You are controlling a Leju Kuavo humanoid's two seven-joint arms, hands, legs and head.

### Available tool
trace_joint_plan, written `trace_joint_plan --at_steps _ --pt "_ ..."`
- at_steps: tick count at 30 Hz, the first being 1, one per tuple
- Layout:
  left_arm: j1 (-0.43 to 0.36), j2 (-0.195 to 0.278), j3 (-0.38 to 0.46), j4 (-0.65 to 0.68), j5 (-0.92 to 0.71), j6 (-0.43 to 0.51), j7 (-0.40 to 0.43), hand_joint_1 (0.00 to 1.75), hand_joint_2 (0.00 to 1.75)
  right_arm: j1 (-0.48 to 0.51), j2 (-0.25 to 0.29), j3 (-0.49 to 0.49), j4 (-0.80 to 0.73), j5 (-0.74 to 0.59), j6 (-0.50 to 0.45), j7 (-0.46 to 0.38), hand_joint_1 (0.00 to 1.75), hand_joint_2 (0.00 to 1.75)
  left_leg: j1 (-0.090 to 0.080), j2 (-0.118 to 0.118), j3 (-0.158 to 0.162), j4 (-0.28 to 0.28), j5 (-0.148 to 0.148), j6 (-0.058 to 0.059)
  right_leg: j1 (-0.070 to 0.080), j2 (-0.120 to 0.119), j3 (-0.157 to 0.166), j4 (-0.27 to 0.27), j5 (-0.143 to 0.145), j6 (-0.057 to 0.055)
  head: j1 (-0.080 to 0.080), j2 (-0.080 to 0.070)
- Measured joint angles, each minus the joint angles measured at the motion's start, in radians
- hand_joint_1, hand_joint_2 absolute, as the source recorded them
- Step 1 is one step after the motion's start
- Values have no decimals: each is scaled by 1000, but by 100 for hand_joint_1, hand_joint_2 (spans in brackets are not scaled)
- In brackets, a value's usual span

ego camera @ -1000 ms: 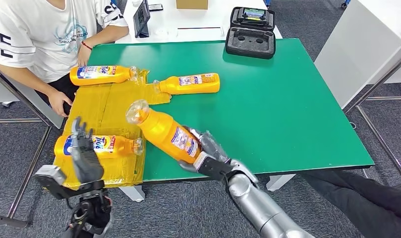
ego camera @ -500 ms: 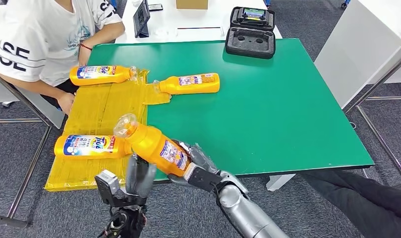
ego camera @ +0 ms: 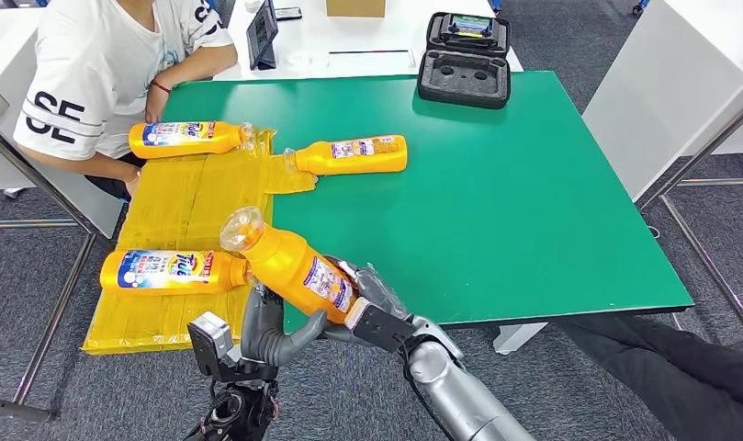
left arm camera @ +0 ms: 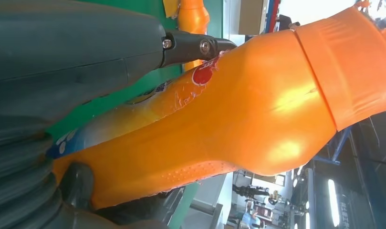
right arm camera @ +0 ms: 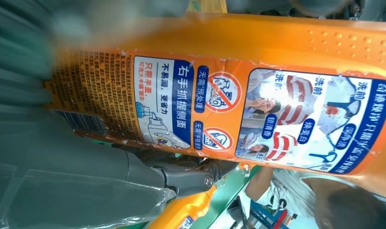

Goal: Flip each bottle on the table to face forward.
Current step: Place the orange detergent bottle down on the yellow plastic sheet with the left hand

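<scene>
Gripping tilted bottle [ego camera: 289,264]: right hand [ego camera: 372,308]; left hand [ego camera: 268,326] touching underneath

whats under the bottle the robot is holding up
The left hand reaches up beneath the held bottle, with the table edge and floor below. The right hand covers its base.

The right robot hand [ego camera: 372,299], low in the centre of the head view, grips the base end of an orange bottle [ego camera: 289,264], its silver forearm running down to the lower right. The left robot hand [ego camera: 268,326] reaches up from the bottom edge, just left of it, fingers touching the bottle's underside.
</scene>
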Motion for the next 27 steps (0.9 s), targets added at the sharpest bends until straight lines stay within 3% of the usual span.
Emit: trace_joint_plan --at_steps 11,21,27 --pt "-10 -7 -1 16 4 -44 20 0 175 15 8 -42 -7 55 30 4 175 175 0 0 0 0 0 0 0 0 0 0 0 0 0 0" --pt "-26 -14 -4 35 32 -51 42 0 175 20 24 -40 -3 70 71 8 175 175 0 0 0 0 0 0 0 0 0 0 0 0 0 0" --pt "-43 -17 -2 74 103 -107 89 0 175 16 35 -12 17 91 81 24 175 175 0 0 0 0 0 0 0 0 0 0 0 0 0 0"
